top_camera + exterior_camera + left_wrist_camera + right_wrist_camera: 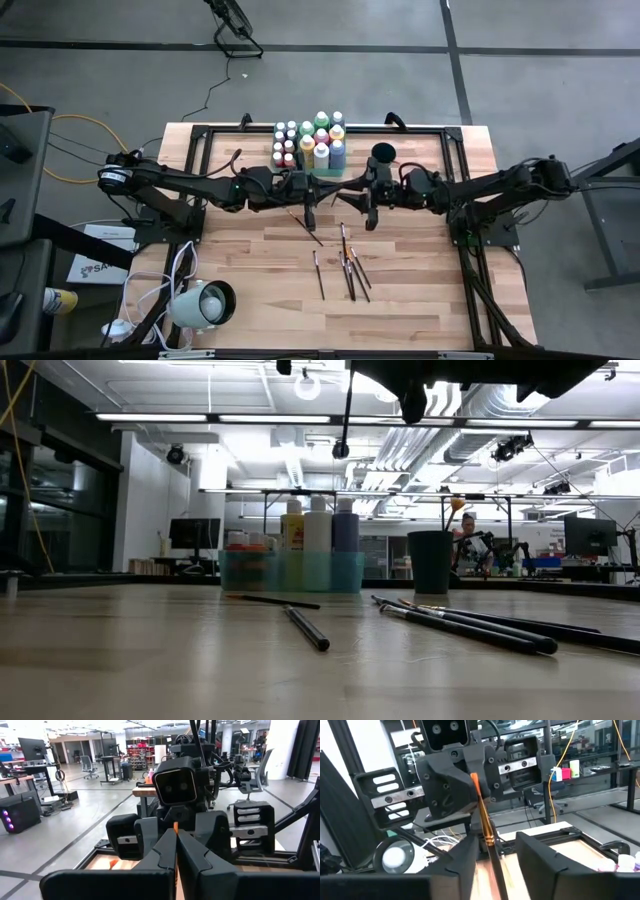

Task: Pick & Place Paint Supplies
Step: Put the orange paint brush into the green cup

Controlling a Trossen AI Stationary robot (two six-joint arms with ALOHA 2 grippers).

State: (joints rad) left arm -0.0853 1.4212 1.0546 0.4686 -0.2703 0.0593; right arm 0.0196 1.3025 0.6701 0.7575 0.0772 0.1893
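Note:
My two grippers meet above the middle of the table. My left gripper is shut on a thin paintbrush with an orange end, a gold ferrule and a dark handle. My right gripper faces it and is open, one finger on either side of the brush's dark handle; I cannot tell whether either finger touches it. Several more paintbrushes lie flat on the wood. The paint bottles stand in the green tray at the far edge, next to the dark cup. My left gripper pinches the brush's orange end between its two fingertips. It comes in about level from the table's left. The brush is lifted clear of the table and slants from these fingers down toward my right gripper.
One loose brush lies just near of my left gripper, and another lies nearer still. A white lamp with cables sits at the near left corner. A black frame runs along the table's sides.

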